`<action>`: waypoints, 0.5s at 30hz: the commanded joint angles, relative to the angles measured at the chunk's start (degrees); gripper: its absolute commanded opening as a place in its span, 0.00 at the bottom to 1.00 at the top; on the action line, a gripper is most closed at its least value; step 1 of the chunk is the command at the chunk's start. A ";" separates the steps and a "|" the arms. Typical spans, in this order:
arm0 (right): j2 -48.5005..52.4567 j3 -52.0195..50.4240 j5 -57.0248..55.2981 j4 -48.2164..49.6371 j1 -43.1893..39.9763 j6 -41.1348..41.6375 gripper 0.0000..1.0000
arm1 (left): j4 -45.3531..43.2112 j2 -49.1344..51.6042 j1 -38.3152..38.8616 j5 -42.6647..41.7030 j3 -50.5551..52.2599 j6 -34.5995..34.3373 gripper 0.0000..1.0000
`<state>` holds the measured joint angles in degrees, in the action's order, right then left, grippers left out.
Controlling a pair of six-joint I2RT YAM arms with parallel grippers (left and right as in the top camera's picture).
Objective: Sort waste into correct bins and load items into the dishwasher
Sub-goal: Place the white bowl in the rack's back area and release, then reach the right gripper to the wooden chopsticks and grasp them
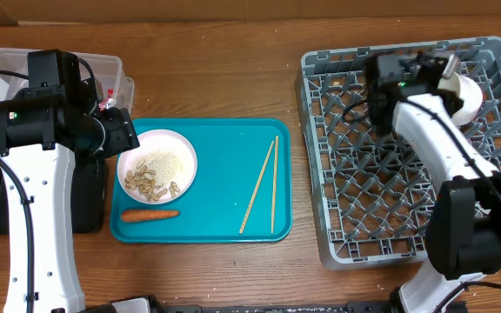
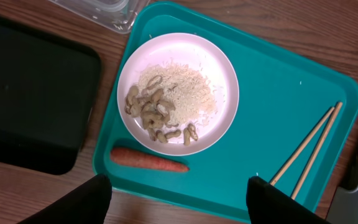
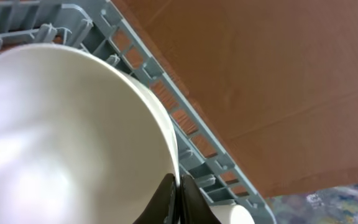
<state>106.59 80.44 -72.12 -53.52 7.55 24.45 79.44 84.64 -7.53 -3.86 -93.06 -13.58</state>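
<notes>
L grip (image 2: 179, 183): I see fingers spread wide over teal tray's (image 2: 278, 93) left side.
Pink bowl (image 2: 225, 68): tray's left; holds rice (image 2: 185, 93), nuts (image 2: 151, 115); carrot (image 2: 149, 160) just beside.
Chopsticks (image 2: 306, 149): tray's right; open room between.
R grip (image 3: 178, 199): pinching white bowl (image 3: 61, 124) rim, dish rack's (image 1: 390, 174) far-right corner.
Bins: black tray (image 2: 30, 93), clear tub (image 1: 7, 65), left of tray.

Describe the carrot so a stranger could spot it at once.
Find the big teal tray. At its left end, beside the pale pink bowl of rice and nuts, the carrot lies flat on the tray. It is the only orange thing; the chopsticks nearby are pale and thin.
</notes>
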 commanded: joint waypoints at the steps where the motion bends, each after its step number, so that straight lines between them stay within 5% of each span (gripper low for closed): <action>1: 0.17 -3.89 -0.20 1.20 2.45 1.33 0.04 | -0.24 -0.33 0.04 -0.22 -0.85 -0.15 0.71; 12: 0.17 -4.70 5.20 -1.07 10.99 1.53 0.06 | -0.24 -0.33 0.04 -0.20 -0.85 -0.13 0.72; 15: 0.17 -4.70 10.47 -3.37 12.72 1.53 0.40 | -0.24 -0.33 0.04 -0.20 -0.85 -0.13 0.72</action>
<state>106.59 76.29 -68.77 -55.88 18.46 25.54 79.29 84.66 -7.53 -3.84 -93.06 -13.58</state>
